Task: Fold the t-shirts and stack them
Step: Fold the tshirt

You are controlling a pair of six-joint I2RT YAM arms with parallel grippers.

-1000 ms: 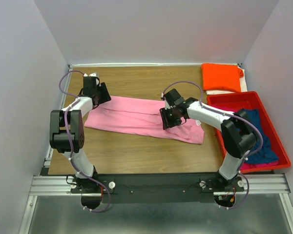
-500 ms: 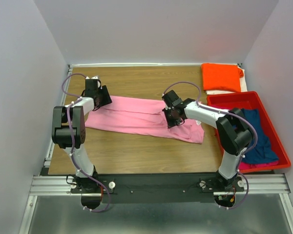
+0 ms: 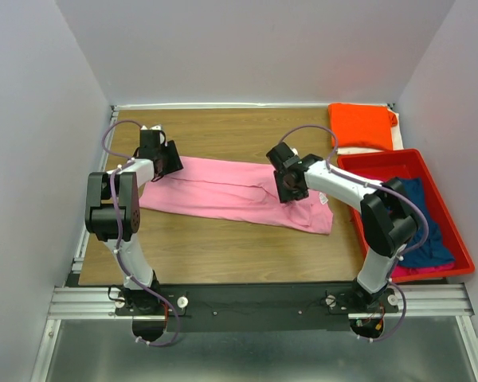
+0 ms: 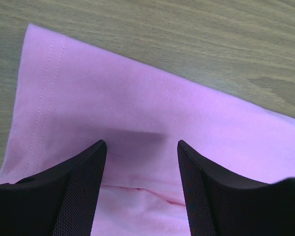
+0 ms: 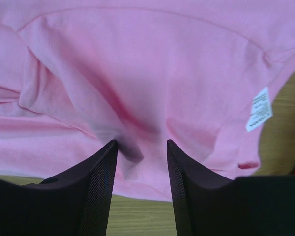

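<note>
Left gripper [image 4: 140, 150]: jaws fairly wide, nothing held, tips over the hemmed end of the pink t-shirt [image 3: 223, 191] near the desk's left edge. Right gripper [image 5: 140, 147]: narrower gap, tips on the cloth at its right end. Shirt lies as a long band across mid-desk. Orange t-shirt [image 3: 360, 125] folded, far right corner. Navy t-shirt [image 3: 422, 208] in the red bin [image 3: 382, 156], right edge.

we see a wooden tabletop [image 3: 223, 247] boxed by plain pale walls [image 3: 263, 48] on its far, left and right edges; a metal rail [image 3: 80, 302] lines its near edge.
</note>
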